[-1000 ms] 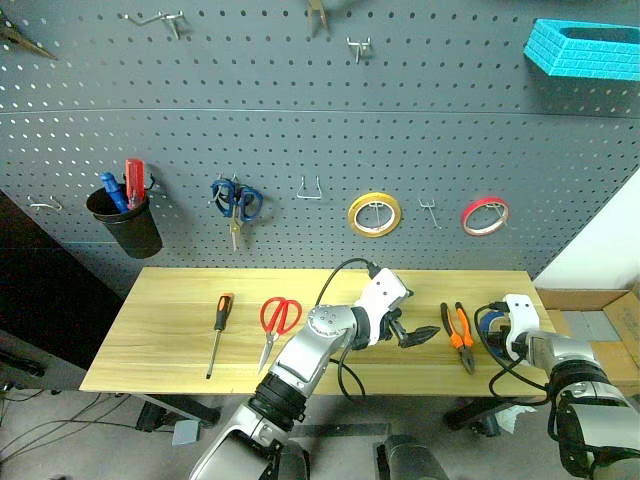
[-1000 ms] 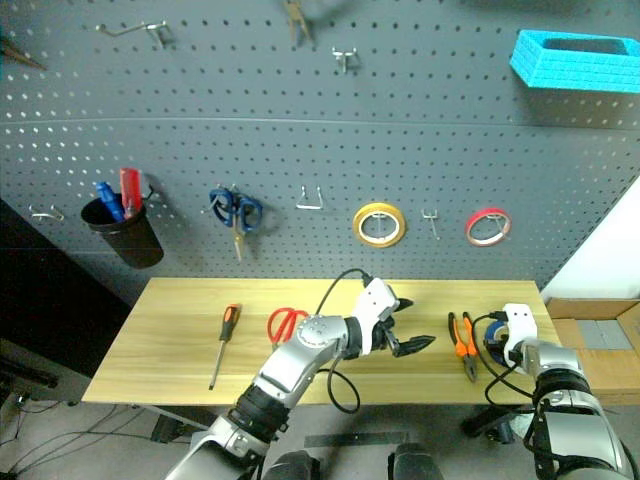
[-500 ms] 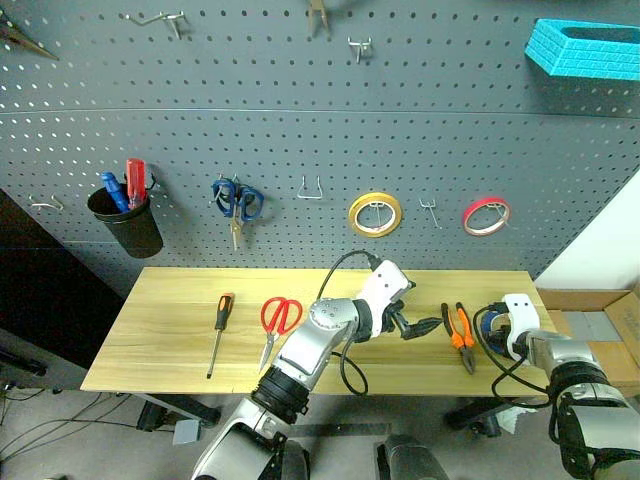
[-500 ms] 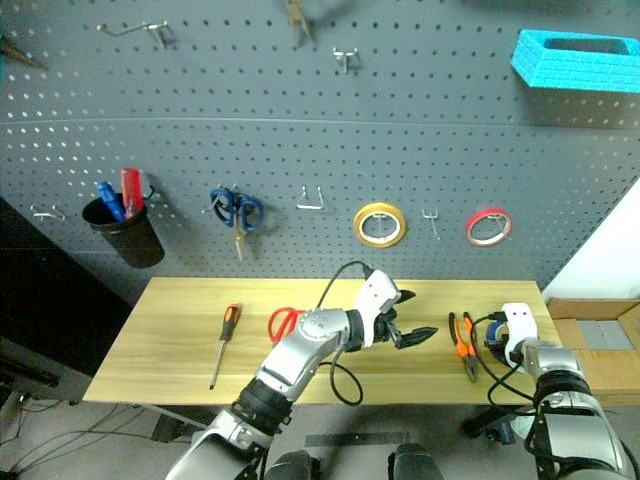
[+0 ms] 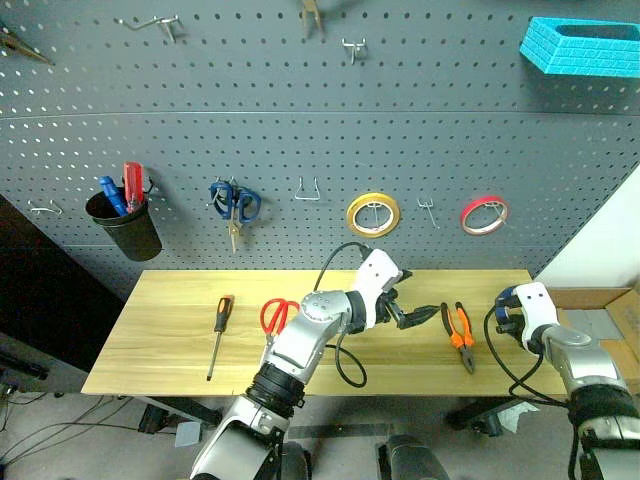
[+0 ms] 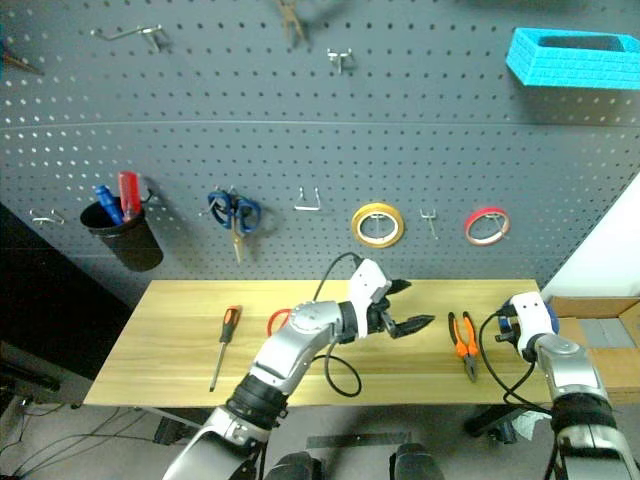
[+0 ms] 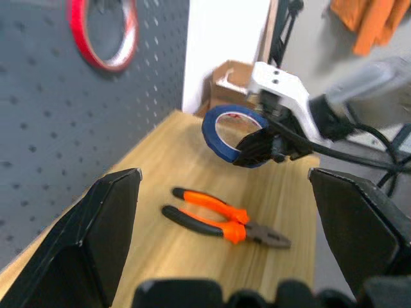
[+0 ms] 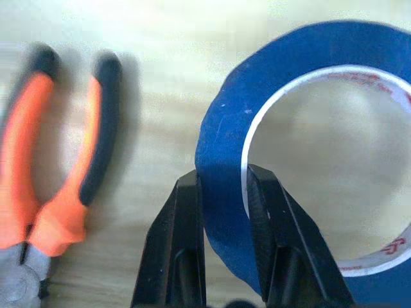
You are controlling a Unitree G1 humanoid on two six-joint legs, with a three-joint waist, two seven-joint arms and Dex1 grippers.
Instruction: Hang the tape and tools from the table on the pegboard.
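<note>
One change: right gripper (image 8: 221, 192), clamped on tape (image 7: 232, 133), has lifted off table (image 5: 170, 330); left gripper (image 5: 418, 318) spread.

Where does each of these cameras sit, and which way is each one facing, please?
Left and right eye views: on the head, looking forward and down at the pegboard and table; both arms show.
Left wrist view: on the left wrist, looking between its open fingers at the pliers and the right hand holding the blue tape.
Right wrist view: on the right wrist, fingers pinching the tape.
Shared: tape and pliers.
</note>
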